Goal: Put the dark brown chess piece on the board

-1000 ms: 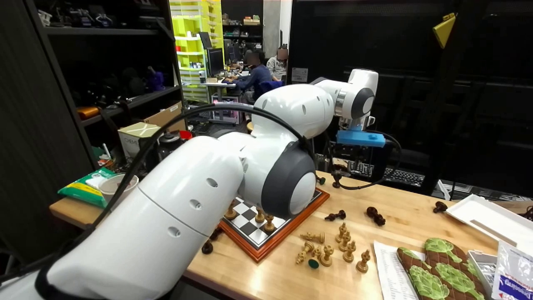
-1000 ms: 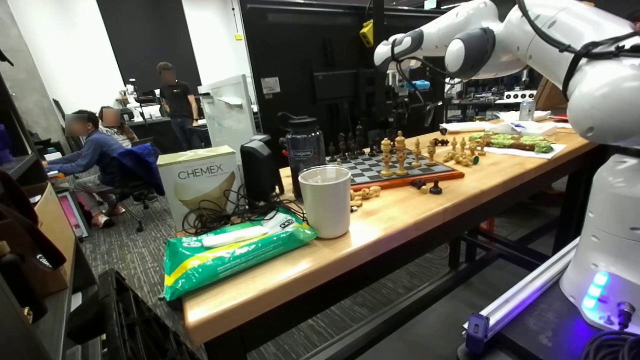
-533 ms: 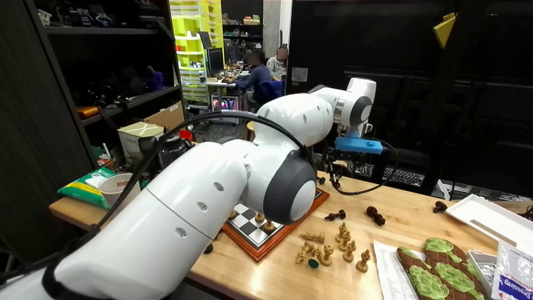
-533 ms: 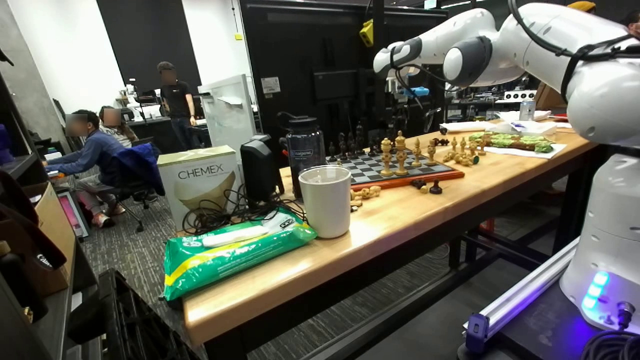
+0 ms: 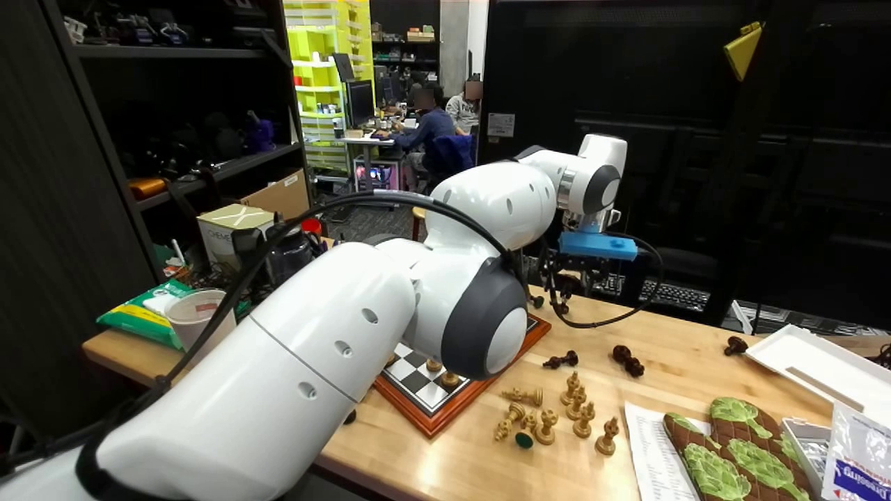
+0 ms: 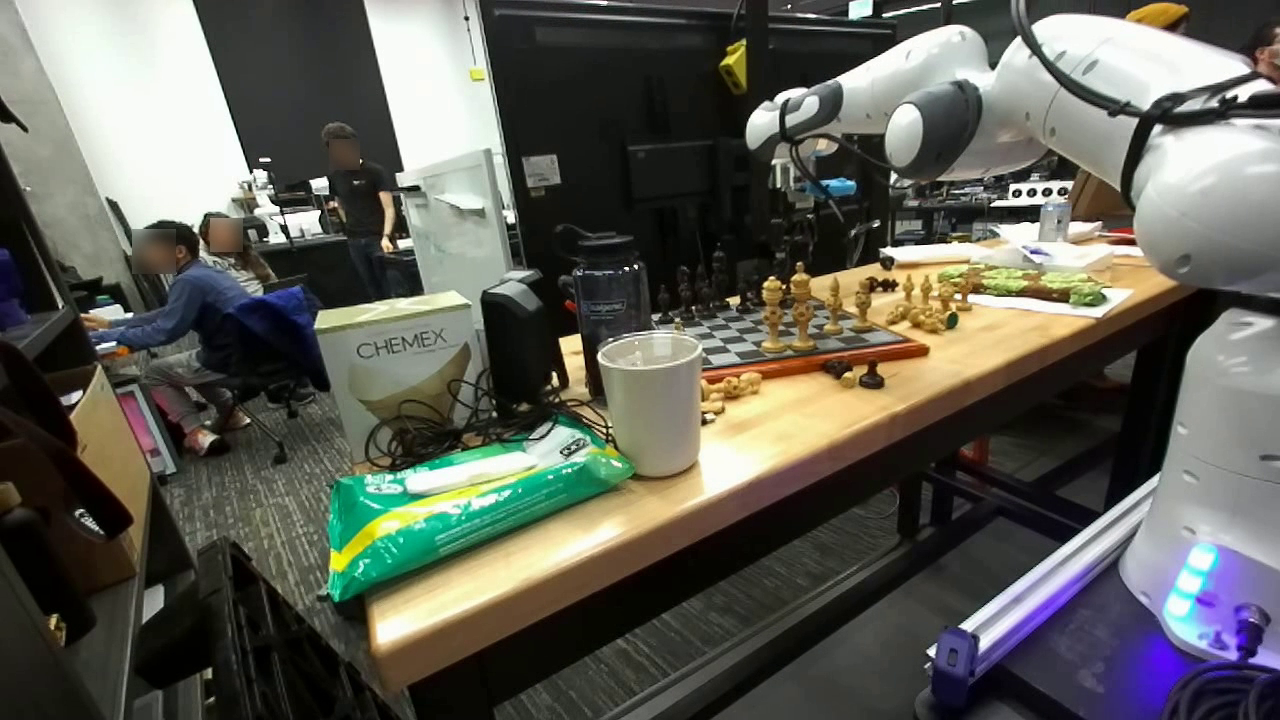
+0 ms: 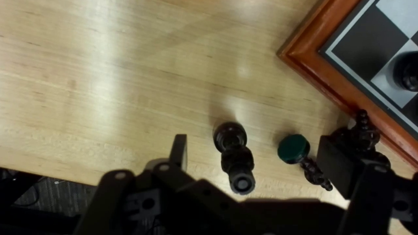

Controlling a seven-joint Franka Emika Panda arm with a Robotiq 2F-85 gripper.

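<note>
- Wide apart at the gripper, gripping nothing.
- In wrist view, straddles the likely dark piece, off-centre, seemingly upright.
- Also straddles a lying, green-footed piece.

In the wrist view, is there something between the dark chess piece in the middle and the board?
Yes, toward the picture's right: after the middle piece comes a fallen green-bottomed piece, then another dark piece beside the board. Toward the board's corner, higher in the picture, nothing visible does.
</note>
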